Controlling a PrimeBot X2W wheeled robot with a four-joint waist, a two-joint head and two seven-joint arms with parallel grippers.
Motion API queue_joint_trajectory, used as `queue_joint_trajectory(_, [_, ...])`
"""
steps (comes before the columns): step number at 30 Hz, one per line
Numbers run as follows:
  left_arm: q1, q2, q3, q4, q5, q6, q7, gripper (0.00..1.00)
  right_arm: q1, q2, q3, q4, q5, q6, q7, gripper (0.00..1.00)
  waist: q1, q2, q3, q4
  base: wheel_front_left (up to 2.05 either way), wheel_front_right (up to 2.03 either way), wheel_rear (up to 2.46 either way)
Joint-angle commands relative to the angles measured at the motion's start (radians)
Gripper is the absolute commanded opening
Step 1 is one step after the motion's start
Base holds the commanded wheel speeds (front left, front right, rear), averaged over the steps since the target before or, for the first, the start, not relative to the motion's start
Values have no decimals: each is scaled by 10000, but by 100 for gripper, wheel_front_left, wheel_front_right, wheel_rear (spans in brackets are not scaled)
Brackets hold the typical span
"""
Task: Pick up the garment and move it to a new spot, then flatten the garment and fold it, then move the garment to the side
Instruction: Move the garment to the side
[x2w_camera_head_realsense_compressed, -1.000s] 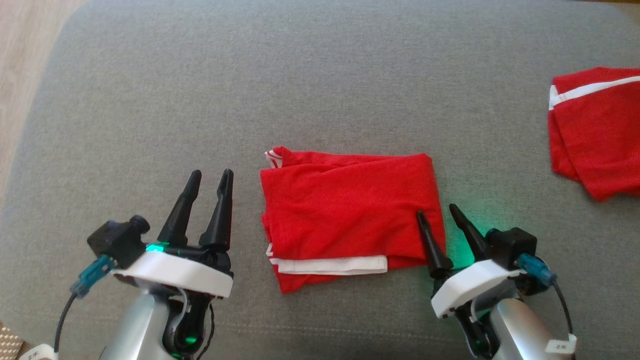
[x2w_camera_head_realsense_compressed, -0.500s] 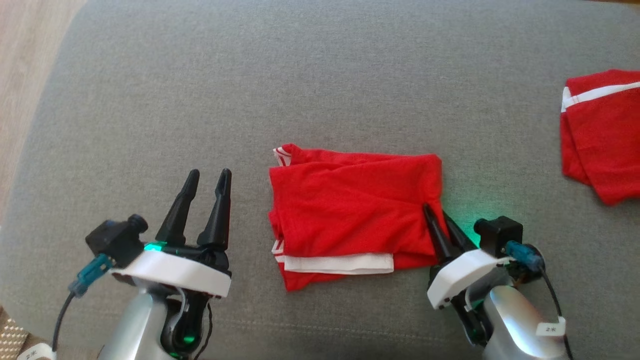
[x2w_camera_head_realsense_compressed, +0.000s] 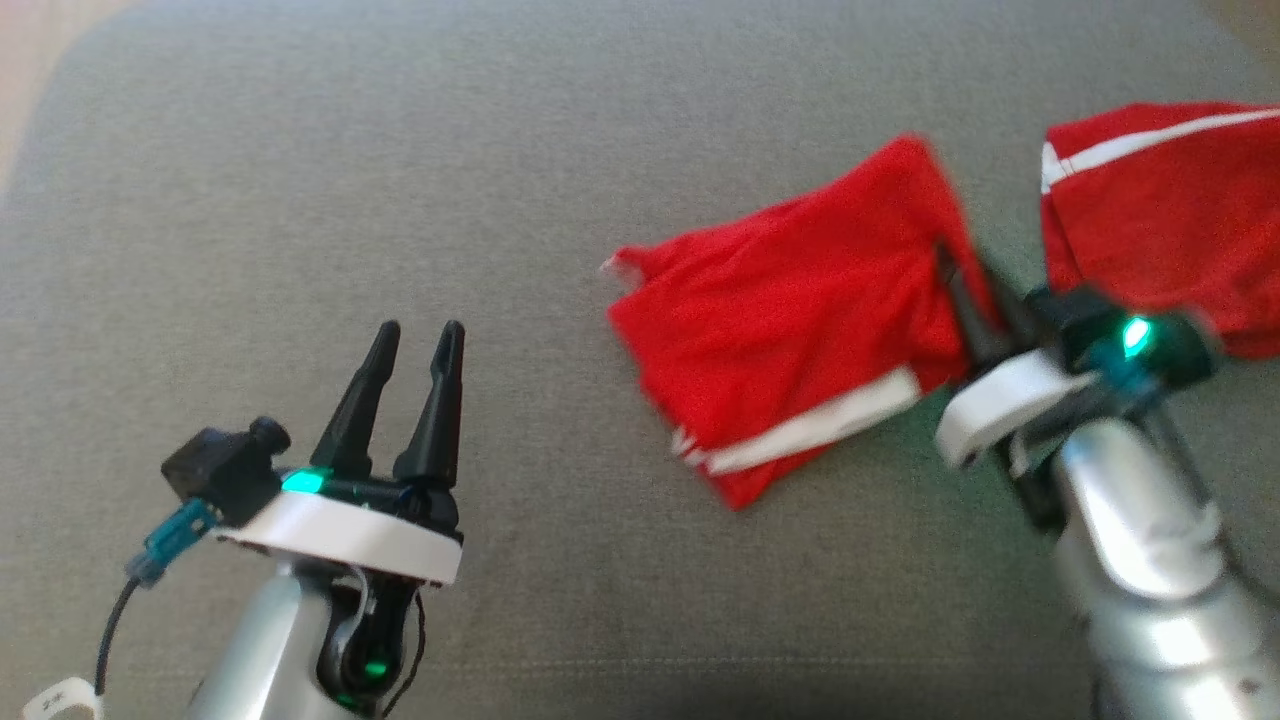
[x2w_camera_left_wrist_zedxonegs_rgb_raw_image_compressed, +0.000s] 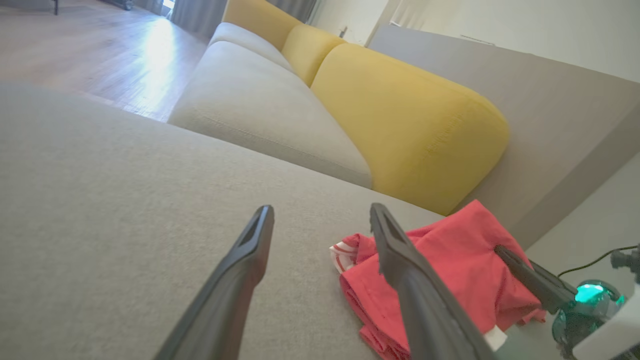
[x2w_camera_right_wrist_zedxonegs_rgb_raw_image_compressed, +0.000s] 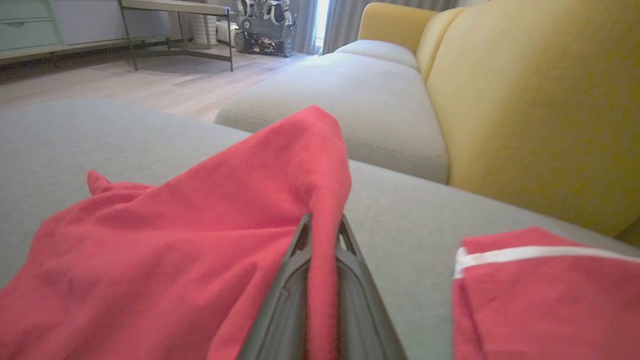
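one garment (x2w_camera_head_realsense_compressed: 790, 330) in right claw (x2w_camera_head_realsense_compressed: 960, 272), seemingly lifted; another garment (x2w_camera_head_realsense_compressed: 1170, 220) beside.

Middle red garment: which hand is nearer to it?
Right. The right hand is shut on the right edge of the garment; the left hand hangs open off its left side, not touching it.

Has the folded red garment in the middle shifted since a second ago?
Yes. The folded garment, pinched by the right claw, has moved rightward: its gap to the other red garment lying on the grey cushion has shrunk.
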Motion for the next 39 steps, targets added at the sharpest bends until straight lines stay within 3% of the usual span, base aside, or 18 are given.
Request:
queue_joint_trajectory(1, [-559,232,264,-393,-32,-61,-59,100,-429,-98,124,-396,-52,-7,30,0,0,0,184,-187,0,0,0])
queue_joint_trajectory(11, [-1432,831,-335,-994,-177,-61,-59,100,-2160,-2174,-684,-1554,55,-7,1742,0,0,0,1659,-1281,0,0,0])
queue_joint_trajectory(16, [-1938,1169,-628,-1088,-172,-61,-59,100,-2315,-2843,-1252,-1517,87,-7,2314,0,0,0,2129,-1693,0,0,0])
queue_joint_trajectory(24, [-2441,1418,-878,-1200,-227,-61,-59,100,-2611,-2834,-1963,-1722,303,-7,2682,0,0,0,2586,-2170,0,0,0])
queue_joint_trajectory(34, [-2648,1560,-954,-1236,-308,-61,-59,100,-2367,-2545,-2507,-2766,-734,-7,2987,0,0,0,2885,-2225,0,0,0])
queue_joint_trajectory(35, [-2652,1561,-958,-1234,-315,-61,-59,100,-2338,-2492,-2569,-2847,-790,-7,2971,3,0,0,2906,-2215,0,0,0])
queue_joint_trajectory(36, [-2653,1562,-960,-1231,-323,-61,-59,100,-2305,-2453,-2599,-2922,-851,-7,2958,42,0,0,2920,-2204,0,0,0])
queue_joint_trajectory(37, [-2652,1559,-960,-1223,-330,-61,-59,100,-2266,-2391,-2638,-2954,-882,-7,3036,100,0,0,2927,-2193,0,0,0])
queue_joint_trajectory(39, [-2650,1543,-959,-1197,-346,-61,-59,100,-2213,-2287,-2718,-3083,-905,-7,3135,100,0,0,2929,-2166,0,0,0])
